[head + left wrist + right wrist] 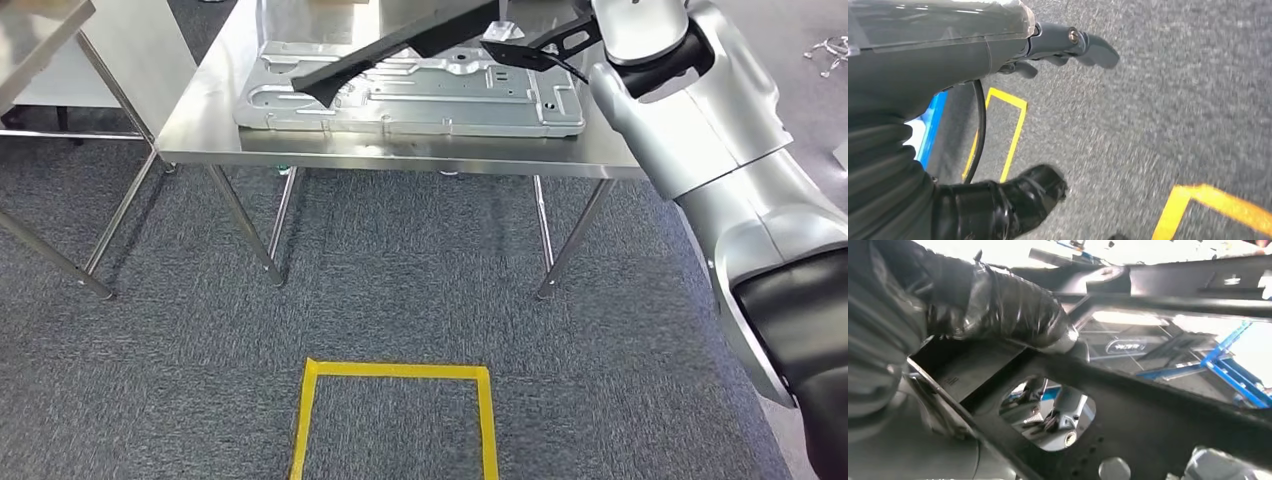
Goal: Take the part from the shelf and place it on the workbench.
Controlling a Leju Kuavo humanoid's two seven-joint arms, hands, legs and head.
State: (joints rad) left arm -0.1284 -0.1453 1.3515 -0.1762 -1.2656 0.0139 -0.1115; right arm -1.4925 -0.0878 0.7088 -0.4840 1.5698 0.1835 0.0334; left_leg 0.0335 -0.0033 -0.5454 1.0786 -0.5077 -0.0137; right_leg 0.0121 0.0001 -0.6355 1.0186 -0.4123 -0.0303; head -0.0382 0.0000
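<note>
- Far left, head view: corner of a second steel table (40, 30), its legs on the grey carpet (400, 290).
- Workbench (200, 120): stainless top on thin steel legs, across the upper part of the view.
- On it a flat grey stamped metal panel (420, 100), lying flat, taking up most of the visible top.
- Black part (400, 45): long and narrow w/ a bracket-like end. It runs at a slant over the panel, lower tip toward the left, other end up by the right arm (720, 130). Can't tell if the tip touches the panel or sits just above it.
- Yellow tape square (395, 420) on the carpet in front of the bench, near bottom centre.
- Left hand (1068, 47): left wrist view, hangs over the carpet, fingers apart and roughly straight, nothing in it. Yellow tape lines below it.
- Right hand (1013, 310): right wrist view, thumb pressed down on the part's black sheet-metal edge, so it grips the part. Fingers seen through a cut-out hole in the part, on its other side.
- Right arm reaches over the bench's right end.
</note>
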